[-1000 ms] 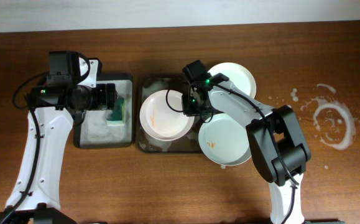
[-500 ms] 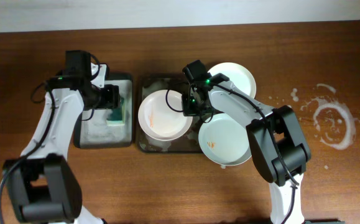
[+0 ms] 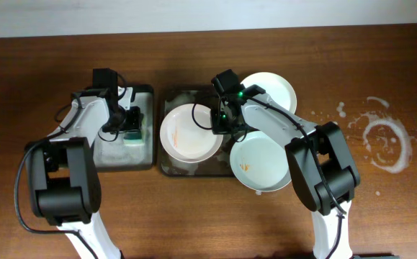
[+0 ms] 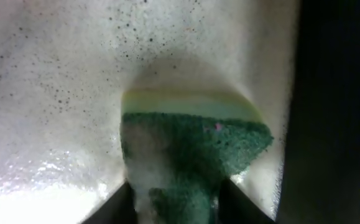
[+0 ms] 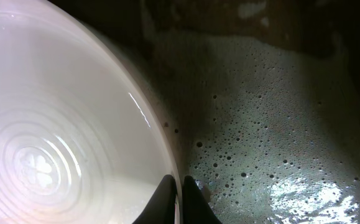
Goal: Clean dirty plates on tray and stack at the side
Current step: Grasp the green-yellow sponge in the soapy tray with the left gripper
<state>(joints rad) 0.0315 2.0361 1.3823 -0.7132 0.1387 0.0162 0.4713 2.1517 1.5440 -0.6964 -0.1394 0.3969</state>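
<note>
**Overhead and wrist views.** The right hand [image 3: 217, 122] was clenched on the right rim of the orange-streaked plate [image 3: 186, 137], which sat over the left part of the foamy tray [image 3: 171, 170]. 2 more plates, the rear plate [image 3: 271, 88] and the front plate [image 3: 262, 165], covered the tray's right end, partly under the right arm. The left hand [image 3: 131, 124] grasped the green sponge [image 4: 192, 143] in the sudsy narrow tray [image 3: 111, 155] alongside. A foam ring [image 3: 385, 141] marked the desk [image 3: 381, 216] at far right.
</note>
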